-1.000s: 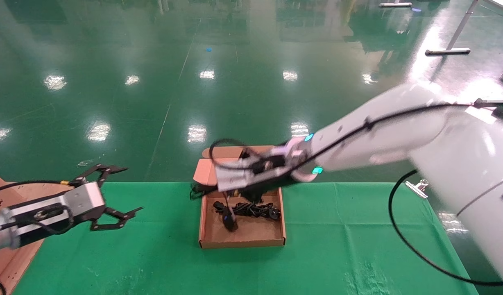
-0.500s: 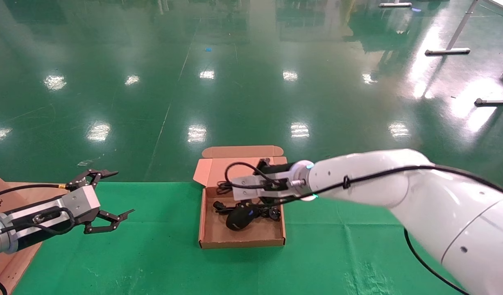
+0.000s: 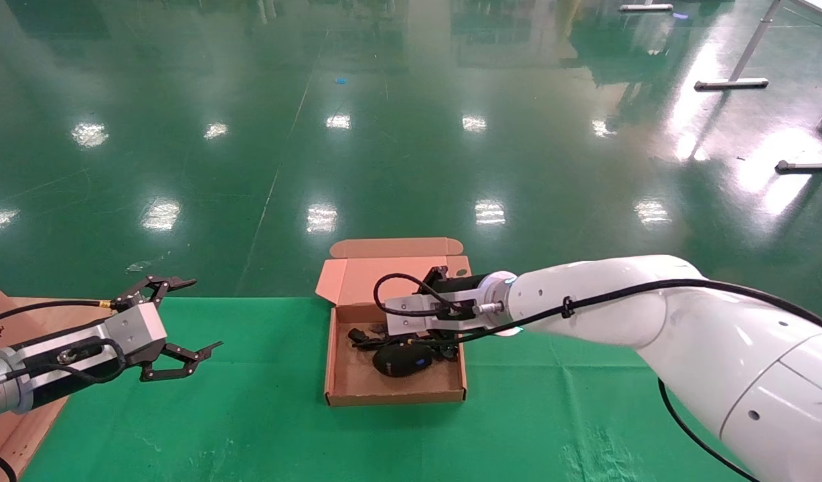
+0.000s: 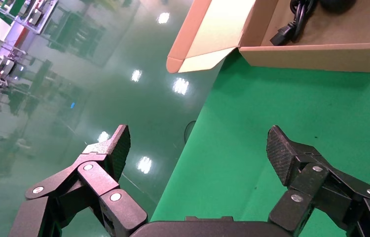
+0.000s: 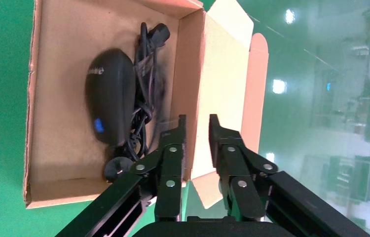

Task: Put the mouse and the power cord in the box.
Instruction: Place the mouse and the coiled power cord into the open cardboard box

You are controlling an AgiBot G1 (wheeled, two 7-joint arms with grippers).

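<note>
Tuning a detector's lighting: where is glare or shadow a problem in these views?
Head view: ceiling lights glare in patches on the glossy floor; the green table shows none. Left wrist view: the same floor glare; the box throws only a soft shadow. Right wrist view: the mouse and power cord merge, black on black.

Green-clothed table (image 3: 551,415) carries open box (image 3: 395,393); brown cardboard panel (image 3: 9,428) at its left edge.

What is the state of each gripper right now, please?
Left gripper: jaws open, empty, over the table.
Right gripper: jaws slightly apart, empty, over the box.
</note>
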